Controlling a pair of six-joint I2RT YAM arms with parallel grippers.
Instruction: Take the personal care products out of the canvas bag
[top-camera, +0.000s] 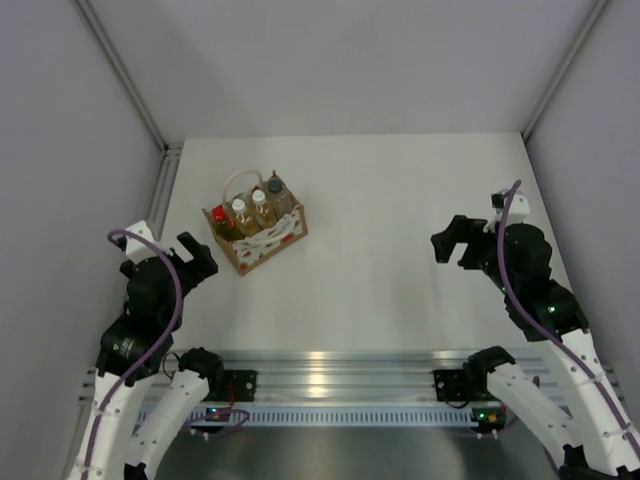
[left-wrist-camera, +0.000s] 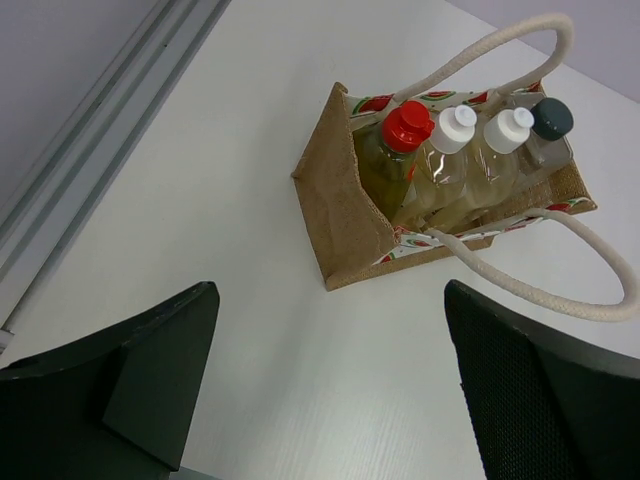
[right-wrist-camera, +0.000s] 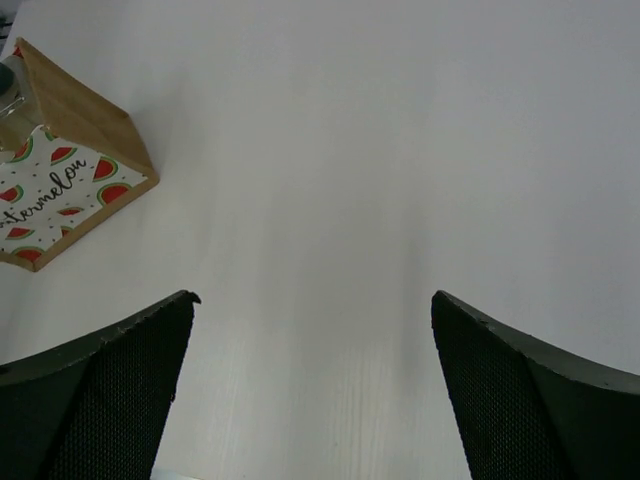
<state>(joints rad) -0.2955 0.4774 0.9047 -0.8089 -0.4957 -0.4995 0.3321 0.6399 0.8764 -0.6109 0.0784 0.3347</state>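
The tan canvas bag (top-camera: 262, 243) with white rope handles stands upright left of the table's middle; it also shows in the left wrist view (left-wrist-camera: 345, 215) and at the left edge of the right wrist view (right-wrist-camera: 75, 175). Inside stand, in a row, a yellow bottle with red cap (left-wrist-camera: 404, 128), two amber bottles with white caps (left-wrist-camera: 455, 130) (left-wrist-camera: 510, 131), and a clear bottle with dark grey cap (left-wrist-camera: 551, 118). My left gripper (top-camera: 198, 257) is open and empty, just left of the bag. My right gripper (top-camera: 452, 243) is open and empty, far right of it.
A white table (top-camera: 400, 260) is walled by grey panels, with a metal rail (top-camera: 163, 190) along the left edge. The arms' aluminium base rail (top-camera: 330, 375) runs along the near edge.
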